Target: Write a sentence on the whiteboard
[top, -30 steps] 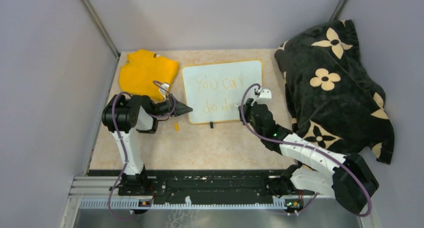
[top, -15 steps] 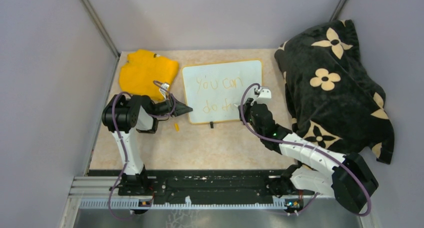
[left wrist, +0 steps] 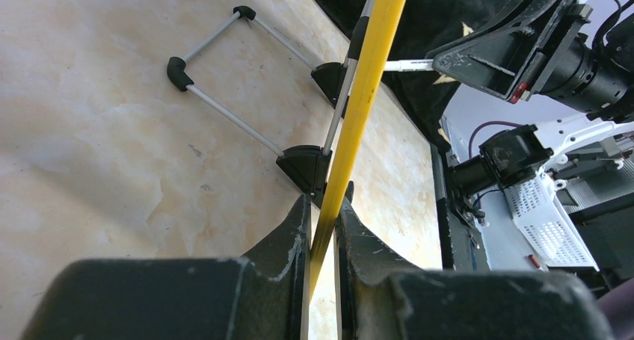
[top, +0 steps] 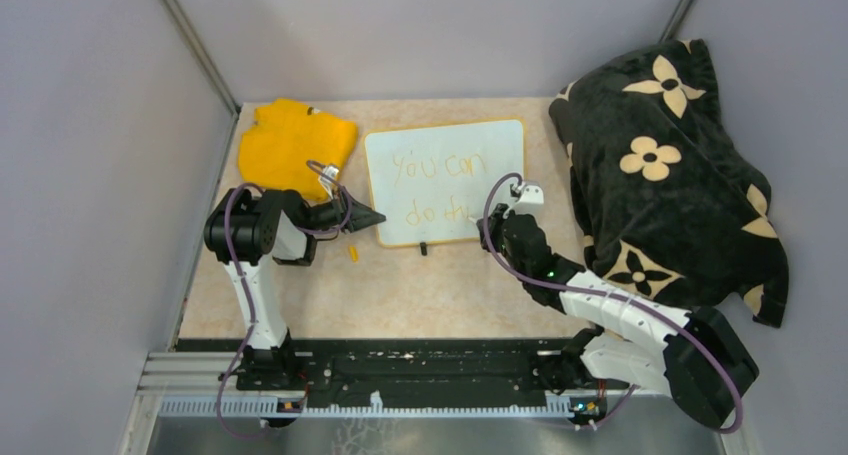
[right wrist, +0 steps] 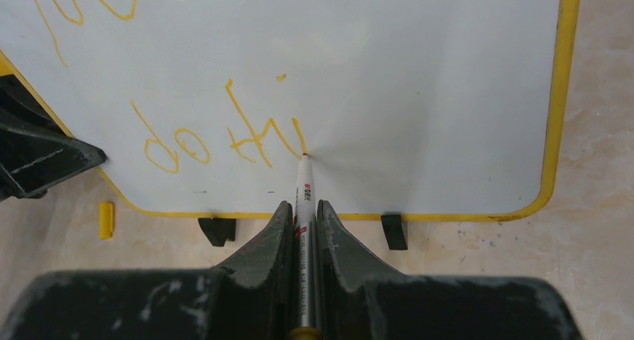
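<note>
The whiteboard, white with a yellow-orange rim and two black feet, stands tilted in the middle of the table. The sentence reads "you can" above "do thi" in yellow-orange. My left gripper is shut on the board's left rim. My right gripper is shut on a white marker; the marker's tip touches the board at the foot of the "i" in the lower line.
A yellow cloth lies at the back left. A black blanket with cream flowers fills the right side. A small yellow marker cap lies by the board's lower left corner; it also shows in the right wrist view.
My right gripper has drawn back a little toward the near edge, pulling the marker down the board. The left arm and the board have not moved.
</note>
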Controlling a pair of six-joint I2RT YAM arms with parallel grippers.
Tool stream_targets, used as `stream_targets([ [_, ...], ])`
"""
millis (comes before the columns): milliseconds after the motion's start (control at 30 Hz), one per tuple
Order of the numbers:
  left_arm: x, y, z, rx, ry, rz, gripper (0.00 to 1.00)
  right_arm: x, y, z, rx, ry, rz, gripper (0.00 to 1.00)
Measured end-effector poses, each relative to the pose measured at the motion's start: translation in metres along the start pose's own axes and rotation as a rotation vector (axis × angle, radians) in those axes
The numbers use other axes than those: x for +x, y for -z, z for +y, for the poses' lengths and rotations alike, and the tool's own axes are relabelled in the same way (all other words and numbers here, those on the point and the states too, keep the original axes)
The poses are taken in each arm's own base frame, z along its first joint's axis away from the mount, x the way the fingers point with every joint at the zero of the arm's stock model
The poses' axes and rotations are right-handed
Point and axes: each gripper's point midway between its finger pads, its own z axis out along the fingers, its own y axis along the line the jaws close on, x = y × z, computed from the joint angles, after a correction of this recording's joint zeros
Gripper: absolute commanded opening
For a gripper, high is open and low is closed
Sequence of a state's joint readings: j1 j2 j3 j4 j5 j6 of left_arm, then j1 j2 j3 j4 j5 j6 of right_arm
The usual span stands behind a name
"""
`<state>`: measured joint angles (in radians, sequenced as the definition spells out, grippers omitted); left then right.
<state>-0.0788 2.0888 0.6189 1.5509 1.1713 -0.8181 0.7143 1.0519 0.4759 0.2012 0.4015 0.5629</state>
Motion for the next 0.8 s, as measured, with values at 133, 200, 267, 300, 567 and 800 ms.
stream_targets([
  [133, 0.000, 0.000, 0.001, 0.000, 0.001, 0.000, 0.00, 0.004, 0.000, -0.001, -0.001, -0.004, 0.010, 0.00],
  [200, 0.000, 0.000, 0.001, 0.000, 0.001, 0.000, 0.00, 0.003, 0.001, -0.001, -0.001, -0.004, 0.011, 0.00],
  [267, 0.000, 0.000, 0.001, 0.000, 0.001, 0.001, 0.00, 0.001, 0.003, -0.001, -0.003, -0.006, 0.007, 0.00],
  [300, 0.000, 0.000, 0.001, 0.000, 0.001, 0.001, 0.00, -0.001, 0.005, -0.001, -0.006, -0.008, 0.002, 0.00],
  [567, 0.000, 0.000, 0.001, 0.000, 0.001, 0.001, 0.00, -0.024, 0.018, 0.000, -0.009, -0.015, -0.062, 0.00],
  [800, 0.000, 0.000, 0.001, 0.000, 0.001, 0.001, 0.00, -0.031, 0.018, -0.005, 0.024, 0.003, -0.084, 0.00],
])
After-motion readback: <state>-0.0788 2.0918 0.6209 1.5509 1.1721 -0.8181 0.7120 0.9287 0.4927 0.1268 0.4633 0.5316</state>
